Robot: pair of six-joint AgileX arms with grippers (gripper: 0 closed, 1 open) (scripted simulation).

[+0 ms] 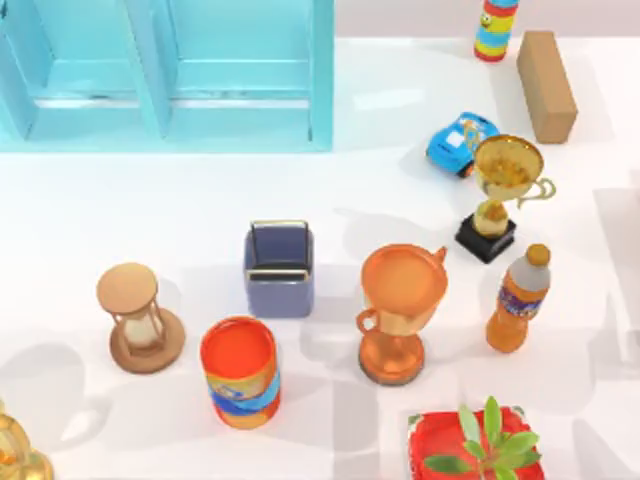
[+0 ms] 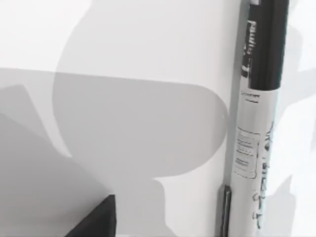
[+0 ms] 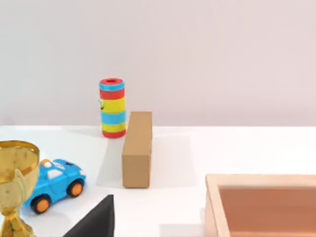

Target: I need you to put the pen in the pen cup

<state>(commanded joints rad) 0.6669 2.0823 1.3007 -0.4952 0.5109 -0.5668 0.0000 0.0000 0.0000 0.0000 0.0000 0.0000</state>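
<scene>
A pen (image 2: 259, 123) lay on the white counter (image 2: 123, 49) — black cap, pale barrel, its print too small to read; the jaws' state could not be told. The slate-blue pen cup (image 1: 279, 268) stood mid-counter.

Little of the AgileX body shows. In the left wrist view, a flat matte black wedge (image 2: 96, 221) rises from the lower edge, with one straight slanted side and one upright side, meeting at a sharp corner. It carries no screws, cables or markings that can be made out. In the right wrist view, a wedge of the same kind (image 3: 96, 221) sits at the same place, equally black, plain and sharp-edged, its surface smooth and without gloss.
</scene>
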